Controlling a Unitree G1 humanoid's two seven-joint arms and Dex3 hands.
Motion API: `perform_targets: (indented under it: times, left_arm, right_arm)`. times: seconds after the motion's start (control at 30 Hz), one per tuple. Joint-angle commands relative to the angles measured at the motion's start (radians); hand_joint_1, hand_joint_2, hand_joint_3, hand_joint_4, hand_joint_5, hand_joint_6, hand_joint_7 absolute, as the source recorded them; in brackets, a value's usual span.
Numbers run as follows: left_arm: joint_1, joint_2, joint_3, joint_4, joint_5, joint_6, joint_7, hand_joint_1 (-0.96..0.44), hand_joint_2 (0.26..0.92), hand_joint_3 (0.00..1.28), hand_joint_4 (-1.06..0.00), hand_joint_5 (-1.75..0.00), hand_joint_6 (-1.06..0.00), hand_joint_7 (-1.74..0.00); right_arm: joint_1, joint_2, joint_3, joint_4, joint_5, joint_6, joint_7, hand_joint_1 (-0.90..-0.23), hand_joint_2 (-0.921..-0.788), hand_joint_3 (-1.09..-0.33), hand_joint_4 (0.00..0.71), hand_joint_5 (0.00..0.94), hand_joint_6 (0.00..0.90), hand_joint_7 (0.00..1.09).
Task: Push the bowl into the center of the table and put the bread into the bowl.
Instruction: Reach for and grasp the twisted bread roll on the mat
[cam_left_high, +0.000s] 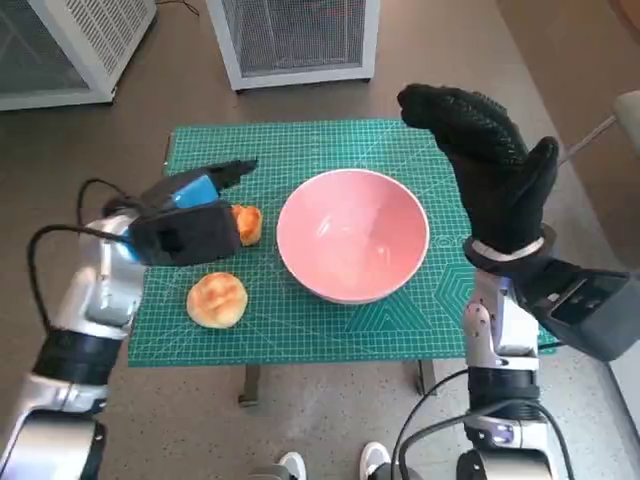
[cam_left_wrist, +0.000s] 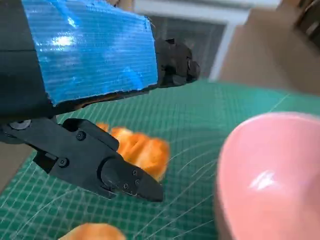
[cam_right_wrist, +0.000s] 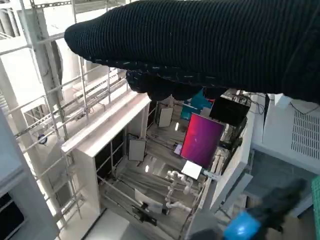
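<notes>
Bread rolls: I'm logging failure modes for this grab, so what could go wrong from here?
1. The left hand hovers open over the far roll; its fingers might nudge it away rather than grip it.
2. The bowl sits close beside that roll, so the hand could bump it.
3. The near roll could get knocked.

Even, bright light; blurred wrist views

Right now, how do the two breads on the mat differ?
The far bread lies partly hidden under the left hand, close to the bowl; the near bread lies in full view, farther from the bowl. The far one looks deeper orange and lumpy; the near one is paler and round. Both rest on the green mat, outside the bowl, neither gripped.
</notes>
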Motion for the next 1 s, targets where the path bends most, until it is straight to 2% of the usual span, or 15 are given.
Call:
perform_targets:
  times: [0.03, 0.37, 0.5, 0.67, 0.8, 0.9, 0.97, 1.0]
  left_arm:
    - [-0.057, -0.018, -0.026, 0.111, 0.021, -0.009, 0.01, -0.31, 0.804, 0.0, -0.1, 0.0, -0.21, -0.06]
    - [-0.126, -0.049, -0.066, 0.332, 0.035, -0.036, 0.025, -0.3, 0.803, 0.0, -0.1, 0.0, -0.22, -0.04]
    - [-0.148, -0.063, -0.092, 0.408, 0.058, -0.049, 0.066, -0.28, 0.801, 0.0, -0.1, 0.0, -0.23, -0.03]
    - [-0.162, -0.082, -0.12, 0.498, 0.092, -0.085, 0.155, -0.25, 0.801, 0.0, -0.13, -0.01, -0.29, -0.05]
    - [-0.169, -0.095, -0.135, 0.555, 0.112, -0.12, 0.229, -0.18, 0.821, 0.01, -0.25, -0.02, -0.42, -0.07]
    - [-0.173, -0.099, -0.146, 0.582, 0.121, -0.145, 0.272, -0.14, 0.843, 0.01, -0.39, -0.03, -0.55, -0.09]
    - [-0.174, -0.097, -0.152, 0.595, 0.126, -0.165, 0.289, -0.1, 0.863, 0.01, -0.54, -0.06, -0.65, -0.11]
    - [-0.174, -0.095, -0.154, 0.598, 0.128, -0.176, 0.295, -0.09, 0.869, 0.01, -0.58, -0.06, -0.67, -0.12]
  right_arm:
    - [0.024, -0.004, -0.002, 0.002, 0.015, 0.014, -0.006, -0.411, -0.871, -0.559, 0.546, 0.065, 0.219, 0.88]
    - [0.031, -0.004, -0.003, -0.01, 0.015, 0.018, -0.018, -0.409, -0.866, -0.567, 0.545, 0.069, 0.231, 0.86]
    - [0.035, -0.002, -0.002, -0.013, 0.015, 0.018, -0.021, -0.41, -0.865, -0.566, 0.545, 0.07, 0.237, 0.85]
    - [0.041, 0.001, 0.001, -0.023, 0.013, 0.017, -0.028, -0.409, -0.866, -0.565, 0.545, 0.07, 0.241, 0.84]
    - [0.044, 0.0, 0.002, -0.027, 0.014, 0.016, -0.031, -0.409, -0.865, -0.566, 0.546, 0.072, 0.242, 0.84]
    - [0.045, 0.0, 0.002, -0.029, 0.014, 0.016, -0.035, -0.411, -0.866, -0.564, 0.546, 0.072, 0.245, 0.84]
    - [0.046, 0.0, 0.002, -0.031, 0.014, 0.017, -0.037, -0.411, -0.867, -0.562, 0.546, 0.073, 0.251, 0.84]
    - [0.047, 0.0, 0.002, -0.032, 0.014, 0.017, -0.037, -0.411, -0.867, -0.562, 0.546, 0.073, 0.253, 0.84]
